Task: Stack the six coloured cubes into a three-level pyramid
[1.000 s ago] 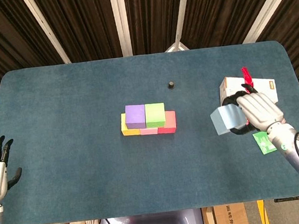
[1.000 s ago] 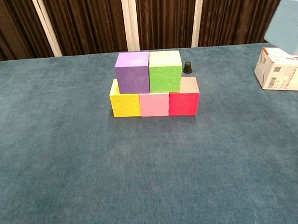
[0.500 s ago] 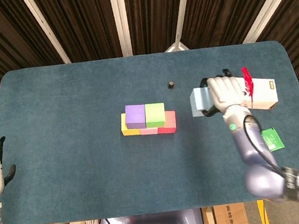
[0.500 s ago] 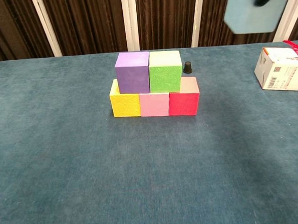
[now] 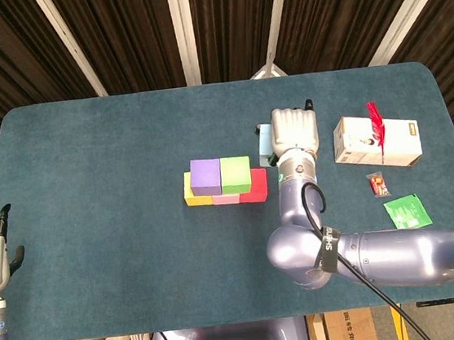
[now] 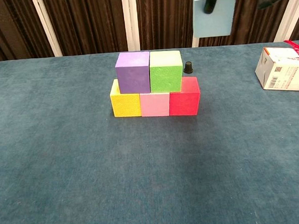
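Cubes: five stacked on the table (image 6: pixel 52 162), a sixth, light-blue cube (image 6: pixel 213 16), grasped by right hand (image 5: pixel 293 134) fingers.

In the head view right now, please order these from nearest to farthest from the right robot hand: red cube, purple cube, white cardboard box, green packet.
From the right robot hand:
1. Red foam cube, just to its left, at the right end of the bottom row.
2. White cardboard box, to its right.
3. Purple foam cube, further left, on the second level.
4. Green flat packet, far right, near the front edge.

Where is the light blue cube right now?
The right hand holds the light blue cube in the air, up and right of the green cube.
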`<state>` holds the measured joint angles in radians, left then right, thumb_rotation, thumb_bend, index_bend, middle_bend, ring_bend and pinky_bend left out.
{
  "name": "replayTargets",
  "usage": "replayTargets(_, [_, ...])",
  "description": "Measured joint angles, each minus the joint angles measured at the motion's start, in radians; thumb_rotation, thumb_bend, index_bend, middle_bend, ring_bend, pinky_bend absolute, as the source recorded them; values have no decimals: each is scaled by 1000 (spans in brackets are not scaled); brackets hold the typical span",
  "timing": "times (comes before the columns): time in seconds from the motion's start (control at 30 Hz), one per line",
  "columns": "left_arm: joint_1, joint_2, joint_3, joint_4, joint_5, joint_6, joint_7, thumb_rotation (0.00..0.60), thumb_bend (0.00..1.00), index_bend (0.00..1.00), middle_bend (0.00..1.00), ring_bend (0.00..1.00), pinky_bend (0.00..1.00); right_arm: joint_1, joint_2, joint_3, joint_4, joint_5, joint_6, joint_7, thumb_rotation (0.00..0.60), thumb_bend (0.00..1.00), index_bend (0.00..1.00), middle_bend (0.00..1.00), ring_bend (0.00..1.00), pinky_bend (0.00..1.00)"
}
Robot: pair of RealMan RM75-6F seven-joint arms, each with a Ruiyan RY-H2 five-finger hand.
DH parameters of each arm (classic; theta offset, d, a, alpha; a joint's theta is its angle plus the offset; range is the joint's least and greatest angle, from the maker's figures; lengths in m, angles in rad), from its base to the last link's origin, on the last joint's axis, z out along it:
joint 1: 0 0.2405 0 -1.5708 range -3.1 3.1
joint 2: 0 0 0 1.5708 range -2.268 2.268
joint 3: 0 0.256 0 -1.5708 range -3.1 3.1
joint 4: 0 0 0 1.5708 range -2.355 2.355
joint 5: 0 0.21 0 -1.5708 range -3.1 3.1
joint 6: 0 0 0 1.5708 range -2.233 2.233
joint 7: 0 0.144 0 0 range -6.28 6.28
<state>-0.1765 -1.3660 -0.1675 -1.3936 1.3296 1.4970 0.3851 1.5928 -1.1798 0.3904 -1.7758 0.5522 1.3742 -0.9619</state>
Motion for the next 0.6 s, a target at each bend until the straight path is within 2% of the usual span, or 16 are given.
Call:
replayTargets(0.3, [-1, 32, 2, -13, 28, -3, -120, 600, 370, 84, 2, 0, 0, -26, -31, 93, -16, 0, 46, -43, 600, 353, 432, 413, 248, 0])
replayTargets(0.6, [14, 88, 22, -25, 130, 47, -307, 600, 364, 62, 0, 0, 0, -44, -72, 91, -32, -23, 130, -107, 600, 352, 432, 412, 248, 0])
